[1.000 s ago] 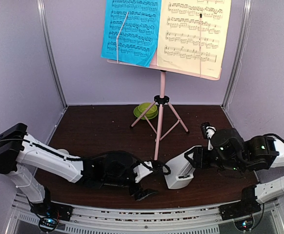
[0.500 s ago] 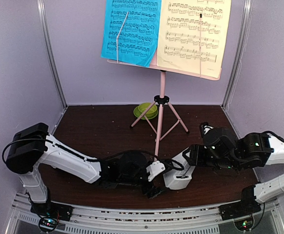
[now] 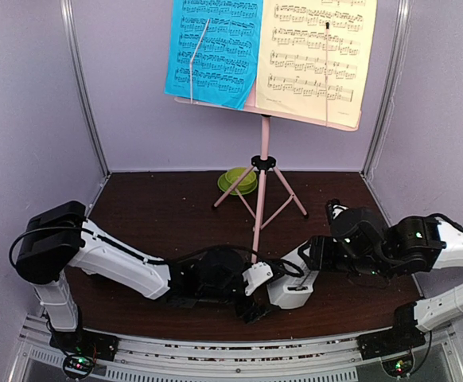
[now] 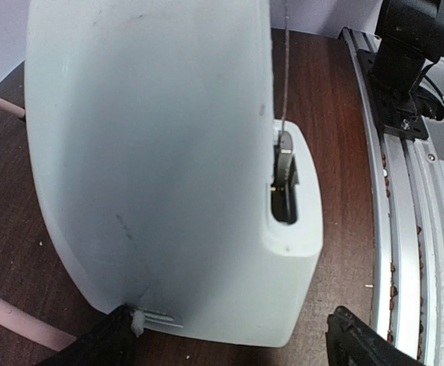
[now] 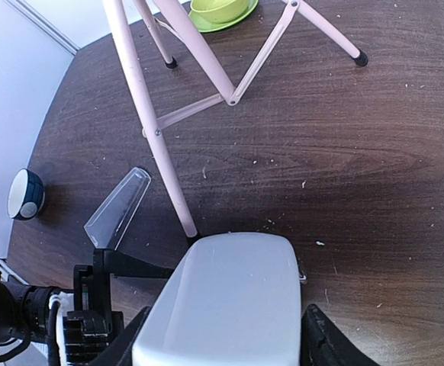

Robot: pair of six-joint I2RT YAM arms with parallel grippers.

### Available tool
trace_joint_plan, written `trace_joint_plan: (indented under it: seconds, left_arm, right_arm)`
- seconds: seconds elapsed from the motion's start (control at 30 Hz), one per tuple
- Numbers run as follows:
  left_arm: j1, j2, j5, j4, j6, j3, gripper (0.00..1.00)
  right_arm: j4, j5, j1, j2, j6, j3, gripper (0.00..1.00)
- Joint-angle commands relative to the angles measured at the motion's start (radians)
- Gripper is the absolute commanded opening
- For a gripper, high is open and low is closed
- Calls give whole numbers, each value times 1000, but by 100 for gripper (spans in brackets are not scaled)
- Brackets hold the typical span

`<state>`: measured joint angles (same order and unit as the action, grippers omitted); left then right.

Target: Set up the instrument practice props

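Note:
The pink music stand [image 3: 265,143] stands at the back and carries a blue sheet [image 3: 212,52] and a pale-yellow sheet [image 3: 315,52]. My right gripper [image 3: 301,272] is shut on the white metronome [image 3: 289,288], holding it tilted, low over the table near the front centre. In the right wrist view the metronome [image 5: 230,305] sits between both fingers. My left gripper [image 3: 257,306] is open at its base. In the left wrist view the metronome [image 4: 168,152] fills the frame, with the fingers wide on either side of its bottom edge. The clear cover [image 5: 119,206] lies flat on the table beside a stand leg [image 5: 165,160].
A green cup and saucer [image 3: 239,180] sit behind the stand's feet. A small white-and-dark bowl [image 5: 25,194] stands at the left. The stand's three legs spread over the middle of the table. The metal rail [image 4: 405,229] runs along the table's front edge.
My left arm has swung right until its open gripper reached the metronome's base. My right gripper has held the metronome almost still.

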<state>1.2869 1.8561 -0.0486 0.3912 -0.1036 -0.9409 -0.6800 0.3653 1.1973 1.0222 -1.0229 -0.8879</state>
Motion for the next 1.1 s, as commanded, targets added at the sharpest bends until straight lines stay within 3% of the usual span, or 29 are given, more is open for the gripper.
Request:
trace_joint_plan:
  seconds: [0.0, 0.87, 0.97, 1.07]
  left_arm:
    - [5, 17, 17, 25, -9, -30, 88]
    - [1, 21, 20, 18, -9, -35, 68]
    - [0, 21, 23, 20, -12, -32, 69]
    - [-2, 14, 39, 25, -16, -22, 77]
  right_arm:
    - [101, 29, -4, -8, -11, -57, 0]
    - [82, 35, -5, 2, -18, -51, 0]
    - [82, 34, -5, 7, -19, -52, 0]
    - [76, 37, -5, 18, -15, -57, 0]
